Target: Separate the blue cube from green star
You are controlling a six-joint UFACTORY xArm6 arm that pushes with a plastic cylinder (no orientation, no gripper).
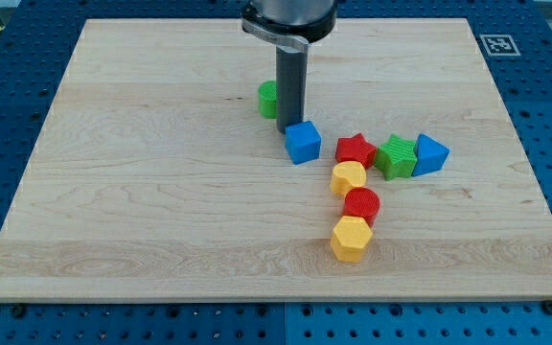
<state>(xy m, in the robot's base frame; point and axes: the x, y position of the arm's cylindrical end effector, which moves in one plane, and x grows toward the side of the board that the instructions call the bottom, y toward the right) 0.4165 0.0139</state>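
Note:
The blue cube (pixel 303 142) lies near the board's middle. The green star (pixel 396 156) lies to its right, with a red star (pixel 356 150) between them; cube and green star are apart. My tip (pixel 287 129) stands just at the cube's upper left edge, touching or nearly touching it. The rod hides part of a green block (pixel 268 99) behind it.
A blue triangular block (pixel 431 153) touches the green star's right side. A yellow block (pixel 348 177), a red round block (pixel 361 204) and a yellow hexagon (pixel 350 238) run down below the red star. The wooden board (pixel 142 192) lies on a blue perforated table.

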